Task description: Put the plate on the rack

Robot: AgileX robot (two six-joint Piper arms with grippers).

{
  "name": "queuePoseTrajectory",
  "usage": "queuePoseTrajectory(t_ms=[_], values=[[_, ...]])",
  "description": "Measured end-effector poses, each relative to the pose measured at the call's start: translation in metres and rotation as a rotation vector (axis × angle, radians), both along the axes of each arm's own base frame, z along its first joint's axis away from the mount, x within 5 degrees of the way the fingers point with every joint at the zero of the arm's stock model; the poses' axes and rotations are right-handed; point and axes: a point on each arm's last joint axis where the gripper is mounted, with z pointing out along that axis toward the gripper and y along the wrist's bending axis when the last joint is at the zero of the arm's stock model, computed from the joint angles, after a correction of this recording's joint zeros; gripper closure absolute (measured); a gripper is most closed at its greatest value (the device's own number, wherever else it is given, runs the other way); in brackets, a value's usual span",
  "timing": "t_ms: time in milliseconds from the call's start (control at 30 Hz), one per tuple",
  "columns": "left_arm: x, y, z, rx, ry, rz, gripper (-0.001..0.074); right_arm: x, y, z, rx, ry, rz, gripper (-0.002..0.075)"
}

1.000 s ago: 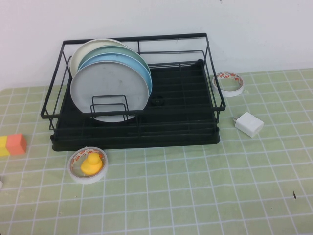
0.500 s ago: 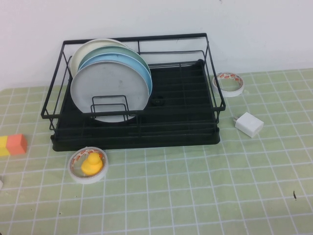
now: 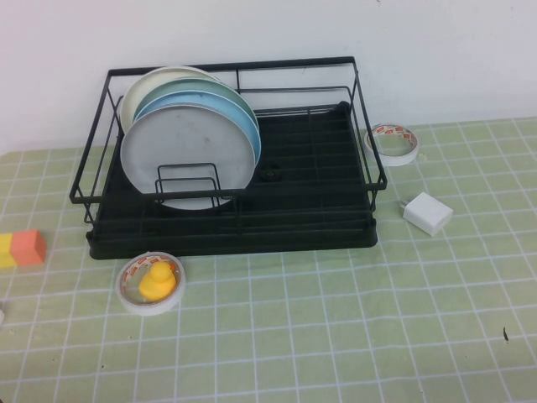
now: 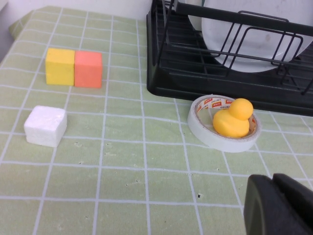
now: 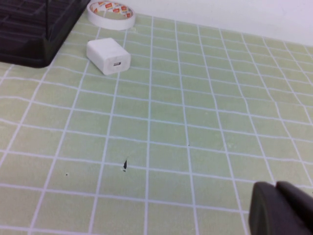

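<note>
The plate (image 3: 189,157) stands upright in the rack (image 3: 310,220), frontmost of the stack against the blue plate (image 3: 245,126), and with my left gripper (image 4: 279,205) and right gripper (image 5: 281,208) off it, both shut and empty, any nudge could tip it forward.

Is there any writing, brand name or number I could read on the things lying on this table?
Red print inside the white tape roll around the yellow rubber duck: too blurred to read.
Red print on the second white tape roll behind the white charger: too blurred.
Left gripper, right gripper: no markings.
</note>
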Motion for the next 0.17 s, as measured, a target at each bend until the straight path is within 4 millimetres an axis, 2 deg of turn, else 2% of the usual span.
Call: queuePoseTrajectory(t_ms=[167], values=[[0.0000, 0.0000, 0.0000, 0.000, 0.000, 0.000, 0.0736, 0.0000, 0.0000, 0.0000, 0.000, 0.000, 0.000, 0.0728]])
